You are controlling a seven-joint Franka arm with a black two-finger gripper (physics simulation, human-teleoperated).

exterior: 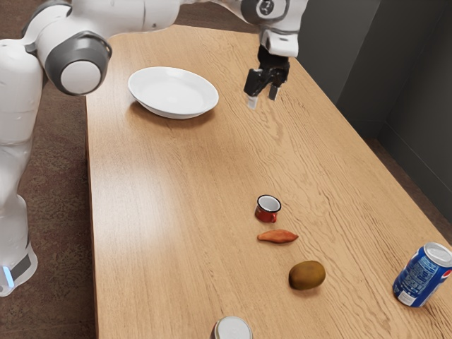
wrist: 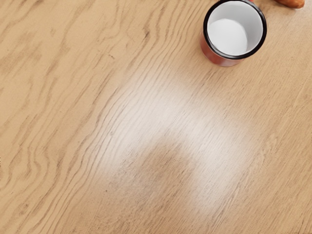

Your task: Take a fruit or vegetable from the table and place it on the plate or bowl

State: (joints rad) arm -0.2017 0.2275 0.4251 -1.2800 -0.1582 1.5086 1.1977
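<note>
Aloft, tool (exterior: 262, 99) released and empty above light wood-grain table (exterior: 176, 212), brown floor (exterior: 60, 212), dark grey walls (exterior: 417, 63).

I see the round white plate (exterior: 173, 92) far on the wooden table (exterior: 169, 212); nearer, the red enamel mug (exterior: 268, 207), orange sweet potato (exterior: 277, 236) and brown kiwi (exterior: 306, 275) line up, the blue soda can (exterior: 422, 274) at the exterior view's right.

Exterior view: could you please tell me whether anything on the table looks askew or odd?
The blue soda can on the table, at the exterior view's right, is upright rather than tilted. Nothing stands out.
</note>
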